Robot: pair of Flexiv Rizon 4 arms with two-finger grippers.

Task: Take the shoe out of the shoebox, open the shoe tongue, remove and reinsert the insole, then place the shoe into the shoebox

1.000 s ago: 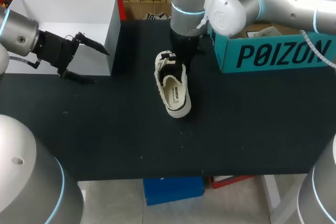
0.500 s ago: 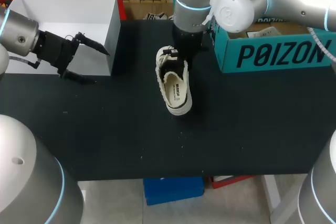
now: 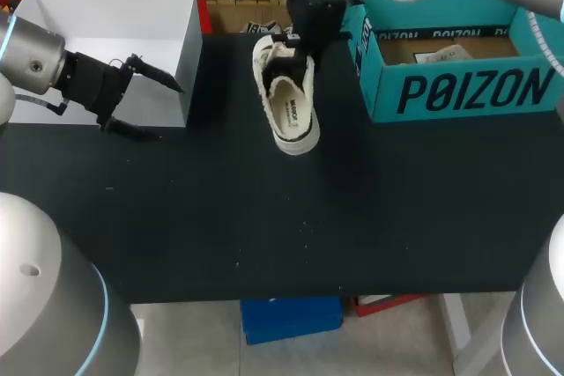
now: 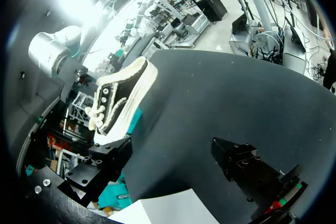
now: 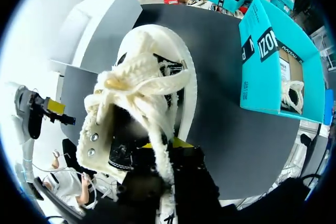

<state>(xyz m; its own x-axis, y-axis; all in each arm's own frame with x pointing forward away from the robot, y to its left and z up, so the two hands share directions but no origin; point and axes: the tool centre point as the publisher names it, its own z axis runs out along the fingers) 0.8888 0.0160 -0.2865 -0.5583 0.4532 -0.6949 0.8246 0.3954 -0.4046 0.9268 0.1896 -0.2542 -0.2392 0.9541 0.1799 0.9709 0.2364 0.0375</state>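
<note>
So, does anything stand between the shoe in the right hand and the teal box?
Nothing visible does. The right hand holds the shoe beside the teal box; only bare table lies between them, and the box is open on top.

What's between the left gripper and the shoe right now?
Nothing but bare black table between the left gripper and the shoe, seen best in the left wrist view.

Left arm enters from nine o'clock, left gripper (image 3: 163,114) gaping toward three. Right arm enters from two o'clock, right gripper (image 3: 291,48) pointing down, clamped on the shoe (image 3: 291,116).
</note>
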